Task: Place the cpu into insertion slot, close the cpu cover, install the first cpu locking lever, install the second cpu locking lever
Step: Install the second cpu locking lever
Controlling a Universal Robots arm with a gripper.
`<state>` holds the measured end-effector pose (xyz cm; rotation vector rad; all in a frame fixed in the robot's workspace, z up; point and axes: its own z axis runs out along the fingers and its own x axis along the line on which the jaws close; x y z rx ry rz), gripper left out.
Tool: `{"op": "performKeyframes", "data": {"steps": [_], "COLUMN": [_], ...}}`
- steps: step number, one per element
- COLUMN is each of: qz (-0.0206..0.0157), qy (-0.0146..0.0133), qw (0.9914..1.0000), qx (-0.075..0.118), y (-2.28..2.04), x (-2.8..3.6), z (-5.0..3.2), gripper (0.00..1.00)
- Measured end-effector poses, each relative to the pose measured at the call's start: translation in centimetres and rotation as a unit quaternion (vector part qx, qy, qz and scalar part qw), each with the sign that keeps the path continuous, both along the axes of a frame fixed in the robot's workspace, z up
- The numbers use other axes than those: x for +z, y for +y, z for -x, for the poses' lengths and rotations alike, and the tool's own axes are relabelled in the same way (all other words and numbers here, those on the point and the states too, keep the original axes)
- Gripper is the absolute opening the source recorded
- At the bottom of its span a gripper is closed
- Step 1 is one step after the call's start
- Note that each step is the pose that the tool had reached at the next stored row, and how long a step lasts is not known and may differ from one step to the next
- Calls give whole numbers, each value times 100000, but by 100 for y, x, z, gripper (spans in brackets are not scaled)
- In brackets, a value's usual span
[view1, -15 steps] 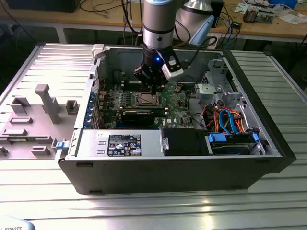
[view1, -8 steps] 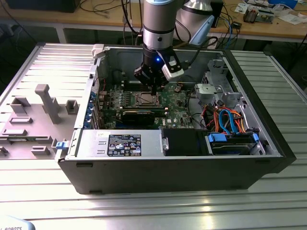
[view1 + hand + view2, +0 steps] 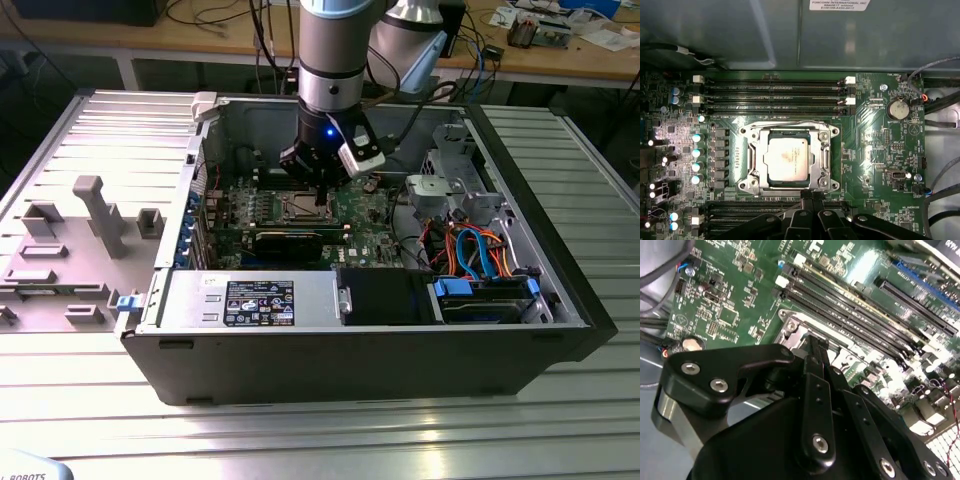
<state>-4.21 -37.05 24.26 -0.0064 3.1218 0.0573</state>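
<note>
Fingertips of the gripper (image 3: 809, 194) sit pressed together at the socket's edge, with the cpu (image 3: 786, 159) seated under the closed cpu cover (image 3: 825, 160), so levering calls for slow, even pressure.

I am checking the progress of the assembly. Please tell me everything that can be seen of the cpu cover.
The cpu cover is a thin, silvery metal square frame with a large square window. It lies flat, closed over the insertion slot on the green motherboard, and the cpu shows through the window with its dull grey-silver top. Screws sit at the corners of the surrounding bracket. The black gripper is at the edge of the frame; whether it touches the frame cannot be told.
</note>
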Motion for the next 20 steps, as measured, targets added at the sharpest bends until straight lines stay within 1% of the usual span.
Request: {"op": "performKeyframes", "data": {"steps": [8,10,14,15,16,17,18,20], "qz": [2,-43,-37,-88,-367,-1079,-1227,-1233], "qy": [12,134,144,152,147,142,139,141], "qw": [100000,100000,100000,100000,99999,99994,99992,99992], "qx": [11,-3,7,19,19,10,15,5], "y": [-1,-2,-5,-15,-28,-69,-85,-85], "x": [-2,-4,-3,-2,-3,-3,-3,-3], "z": [6,6,5,5,6,8,7,8], "gripper": [11,11,11,11,11,11,11,11]}}
